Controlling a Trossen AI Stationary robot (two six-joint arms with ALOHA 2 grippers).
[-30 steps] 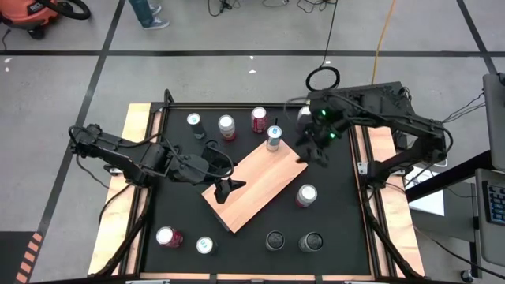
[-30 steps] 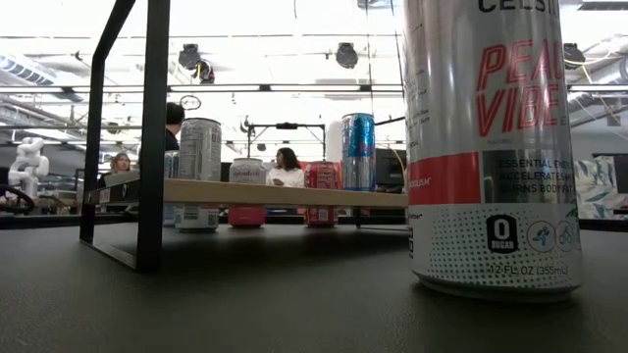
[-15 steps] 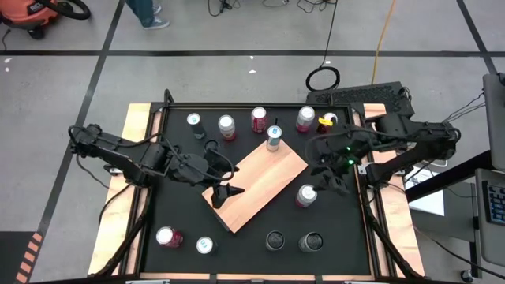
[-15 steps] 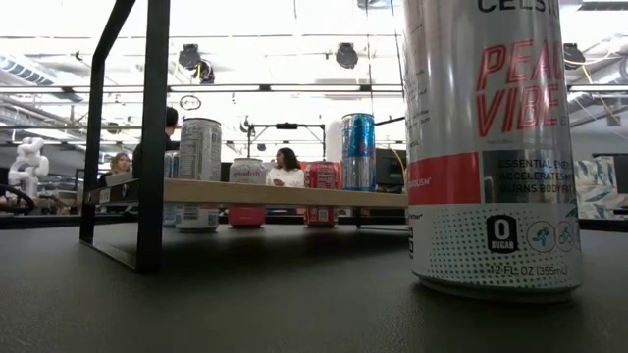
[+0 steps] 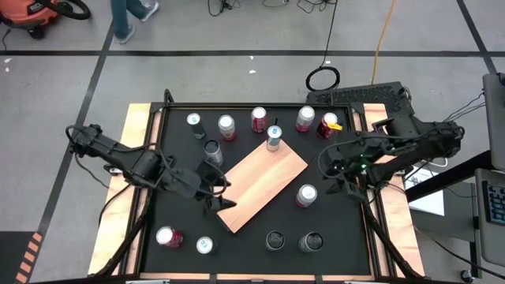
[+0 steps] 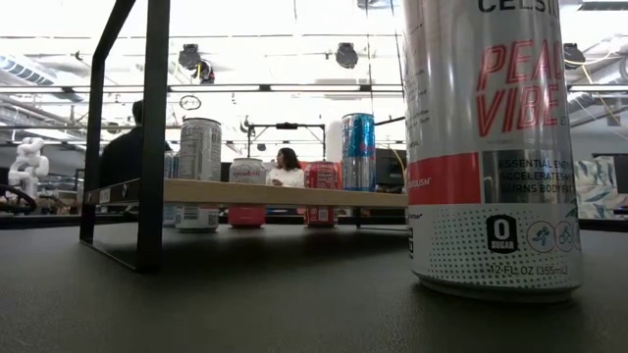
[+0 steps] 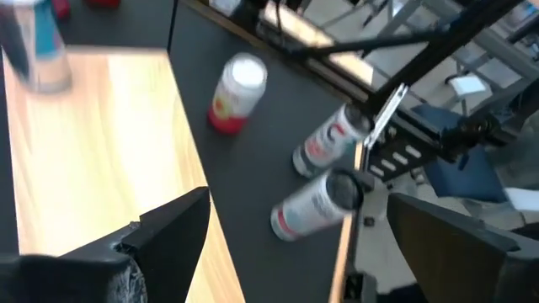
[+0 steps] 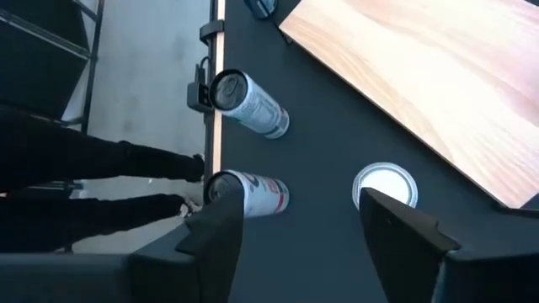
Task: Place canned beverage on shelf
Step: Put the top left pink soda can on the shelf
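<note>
Black table (image 5: pixel 173 213) from above: shelf (image 5: pixel 256 185) lies diagonally at mid-table, one blue can (image 5: pixel 274 138) on its far corner. Left hand (image 5: pixel 219 196) at shelf's left edge, fingers spread, empty. Right hand (image 5: pixel 338 170) near table's right edge, open, empty; silver can (image 5: pixel 306 196) just beside it, off the shelf. Low view: big can (image 6: pixel 491 147) close up, shelf (image 6: pixel 265 193) behind, people in the room. Left wrist: fingers (image 7: pixel 168 231) apart over shelf edge. Right wrist: fingers (image 8: pixel 396 227) apart above silver can (image 8: pixel 384 185).

Light-brown shelf (image 5: pixel 259 186), black table (image 5: pixel 331 225), blue-silver can (image 5: pixel 274 137).
</note>
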